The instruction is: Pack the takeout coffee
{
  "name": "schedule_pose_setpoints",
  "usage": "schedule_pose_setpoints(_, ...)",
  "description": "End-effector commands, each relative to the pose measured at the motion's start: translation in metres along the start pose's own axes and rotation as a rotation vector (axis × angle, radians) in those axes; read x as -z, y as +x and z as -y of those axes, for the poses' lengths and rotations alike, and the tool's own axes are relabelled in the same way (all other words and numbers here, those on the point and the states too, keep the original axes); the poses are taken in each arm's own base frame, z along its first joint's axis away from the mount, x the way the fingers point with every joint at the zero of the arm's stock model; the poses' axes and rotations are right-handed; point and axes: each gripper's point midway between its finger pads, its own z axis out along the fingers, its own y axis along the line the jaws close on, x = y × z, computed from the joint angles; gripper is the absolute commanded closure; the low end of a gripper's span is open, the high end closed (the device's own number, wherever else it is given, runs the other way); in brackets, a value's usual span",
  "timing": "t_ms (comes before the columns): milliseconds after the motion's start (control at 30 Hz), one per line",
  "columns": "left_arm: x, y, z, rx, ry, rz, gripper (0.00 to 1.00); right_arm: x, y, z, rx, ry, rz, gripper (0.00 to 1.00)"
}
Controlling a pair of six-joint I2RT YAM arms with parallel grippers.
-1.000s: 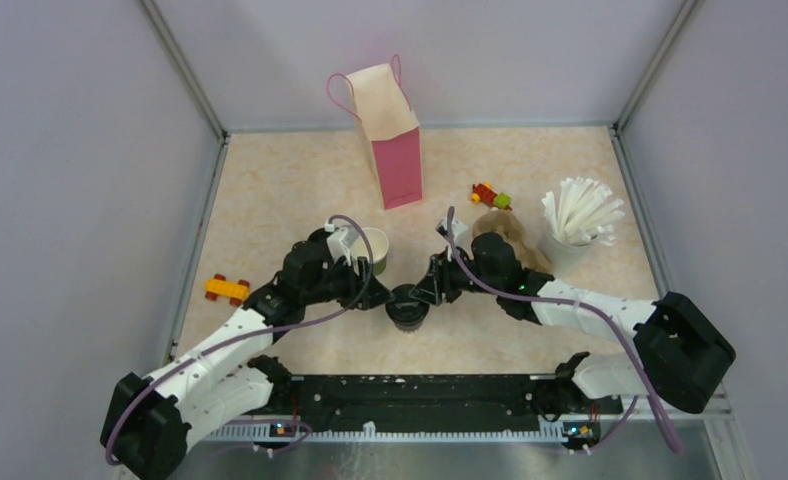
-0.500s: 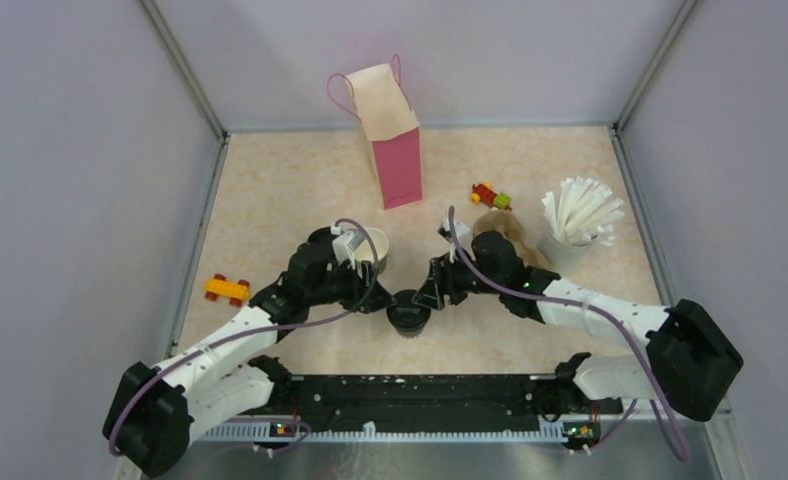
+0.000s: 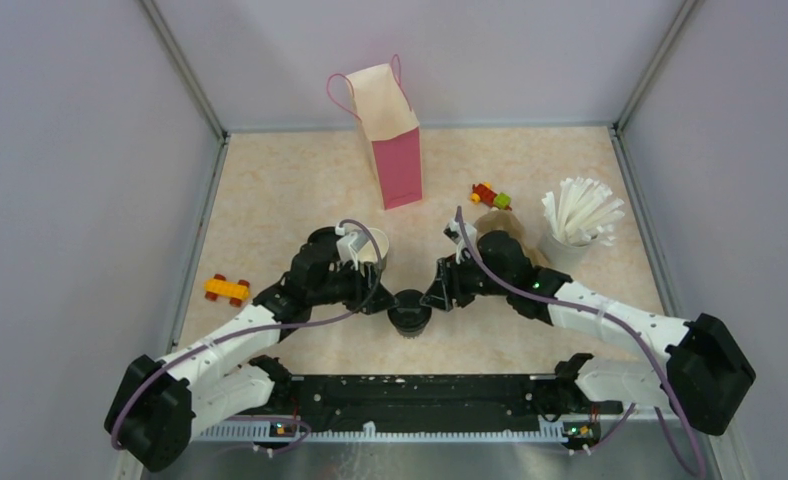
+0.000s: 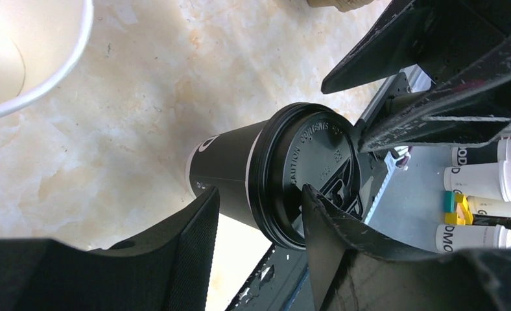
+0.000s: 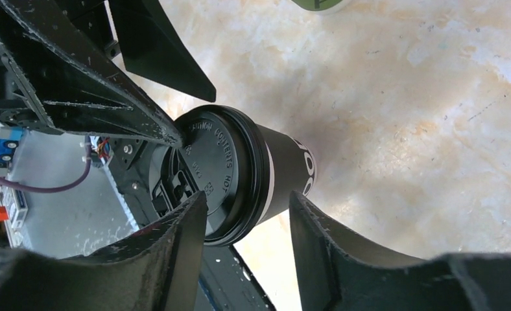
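**Top external:** Two arms meet at a lidded black coffee cup (image 3: 408, 318) standing on the table (image 3: 270, 190) just ahead of their bases. The left end effector (image 3: 388, 300) and the right end effector (image 3: 432, 298) flank it. A lidless cup (image 3: 378, 248), pale inside, sits partly under the left wrist. Behind stand a pink paper bag (image 3: 398, 160), a brown cup carrier (image 3: 494, 220) and a cup of white straws (image 3: 576, 215). An orange brick toy (image 3: 227, 289) lies far left and a red-and-green one (image 3: 490, 194) near the carrier. The fingers are too small to read from here.

**Left wrist:** The cup's embossed lid and white side lettering are in the middle of the frame. The left arm's own fingers are spread, one overlapping the lid, the other beside the cup's wall. This view alone shows the right end effector released: one tip is at the lid's rim, the other stands clear with table showing between. Small white lettered containers (image 4: 476, 180) lie beyond the table edge.

**Right wrist:** The mirror picture: the right arm's own fingers straddle lid and wall. Only here is the left end effector seen released, one tip at the rim, the other clear of the cup
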Motion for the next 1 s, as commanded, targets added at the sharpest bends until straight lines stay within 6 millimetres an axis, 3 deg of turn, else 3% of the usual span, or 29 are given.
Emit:
schedule_pose_setpoints(0,-0.003,0.004,-0.007,-0.014,-0.036,-0.009,0.46,0.0,0.002,0.004,-0.023,0.008,0.015,0.54)
schedule_pose_setpoints(500,0.002,0.024,-0.032,0.006,-0.171,-0.073,0.54,-0.004,0.072,0.052,-0.184,0.1,0.023,0.69)
schedule_pose_setpoints(767,0.0,0.03,-0.039,0.015,-0.195,-0.098,0.56,-0.004,0.095,0.061,-0.202,0.109,-0.007,0.7)
schedule_pose_setpoints(967,-0.001,0.032,-0.044,0.026,-0.22,-0.111,0.57,-0.007,0.123,0.075,-0.247,0.133,-0.049,0.7)
